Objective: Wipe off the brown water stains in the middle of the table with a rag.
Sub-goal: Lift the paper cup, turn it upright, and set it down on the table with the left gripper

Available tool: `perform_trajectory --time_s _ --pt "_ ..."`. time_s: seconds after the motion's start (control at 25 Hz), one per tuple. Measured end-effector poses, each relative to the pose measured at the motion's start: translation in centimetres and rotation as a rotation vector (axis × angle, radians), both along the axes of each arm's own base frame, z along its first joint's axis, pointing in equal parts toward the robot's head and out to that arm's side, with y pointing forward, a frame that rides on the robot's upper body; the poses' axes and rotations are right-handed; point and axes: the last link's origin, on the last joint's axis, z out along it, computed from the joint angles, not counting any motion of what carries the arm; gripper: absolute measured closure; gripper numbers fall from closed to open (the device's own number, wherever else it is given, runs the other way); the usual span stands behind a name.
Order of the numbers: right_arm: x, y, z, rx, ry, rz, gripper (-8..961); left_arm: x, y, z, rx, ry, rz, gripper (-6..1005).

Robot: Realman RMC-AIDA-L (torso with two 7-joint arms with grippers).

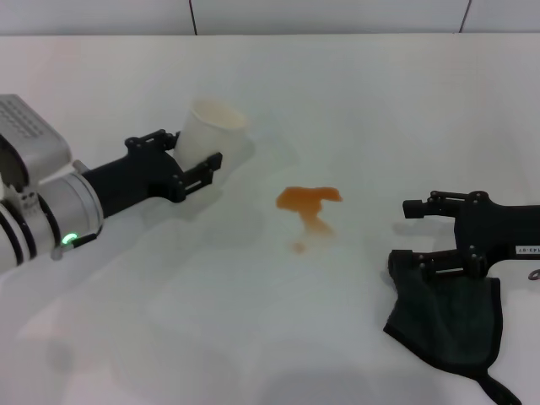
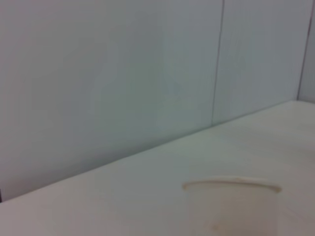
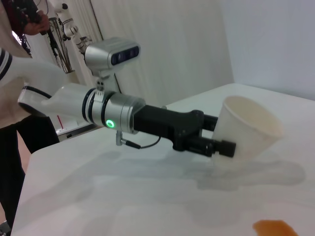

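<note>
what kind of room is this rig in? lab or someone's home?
Likely a robotics lab: a bare white table set against plain pale wall panels, and in the right wrist view another robot arm standing behind the left gripper that holds a paper cup.

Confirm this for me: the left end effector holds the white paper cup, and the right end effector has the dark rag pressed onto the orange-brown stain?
Not quite. The head view shows the dark greenish-black cloth rag under the right end effector lying apart from the orange-brown stain. The left end effector does hold the white paper cup.
</note>
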Motion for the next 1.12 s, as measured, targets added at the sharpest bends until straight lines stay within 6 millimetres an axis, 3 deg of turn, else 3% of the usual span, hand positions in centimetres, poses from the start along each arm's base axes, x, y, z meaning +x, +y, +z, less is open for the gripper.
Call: perform_trajectory --time_s 0.28,1.12 --pt "0.0 0.1 0.0 0.003 -0.002 -0.001 112 0.1 -0.6 -0.9 0.012 0.006 -0.019 382" --pt "0.1 0.0 0.0 0.004 -0.003 -0.005 114 -1.6 -2.2 -1.1 0.003 0.012 0.031 381"
